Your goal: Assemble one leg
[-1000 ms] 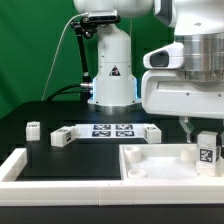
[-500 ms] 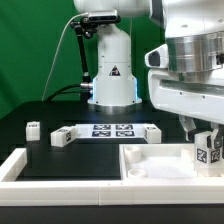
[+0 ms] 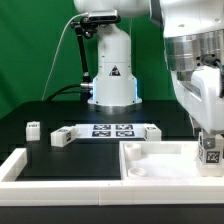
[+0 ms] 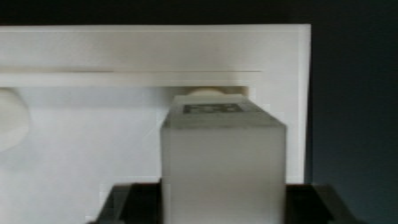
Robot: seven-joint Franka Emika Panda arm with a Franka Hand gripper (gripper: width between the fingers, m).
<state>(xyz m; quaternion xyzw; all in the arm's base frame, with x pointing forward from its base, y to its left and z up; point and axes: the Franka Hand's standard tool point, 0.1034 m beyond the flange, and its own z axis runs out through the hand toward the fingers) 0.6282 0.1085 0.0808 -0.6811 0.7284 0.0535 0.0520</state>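
Exterior and wrist views of a leg-assembly step. The leg (image 3: 210, 152), a small white block bearing a black-and-white tag on its face, stands upright at the exterior view's right edge, over the tray (image 3: 150, 165), the large white square piece with raised walls at the front of the black table (image 3: 60, 110). The gripper (image 3: 209, 134) comes down onto the leg from above, its fingers closed on the upper part of the block; whether the leg's base touches the tray floor cannot be told. In the wrist view the leg (image 4: 224, 145) fills the centre as a grey-white column running away from the camera between the dark finger bases, with the tray (image 4: 107, 130) pale behind it. Beyond the tray, toward the arm's base (image 3: 112, 75), lies the marker board (image 3: 110, 130) with several tags; a second small white block (image 3: 33, 128) stands well apart from the tray, toward the exterior view's left.
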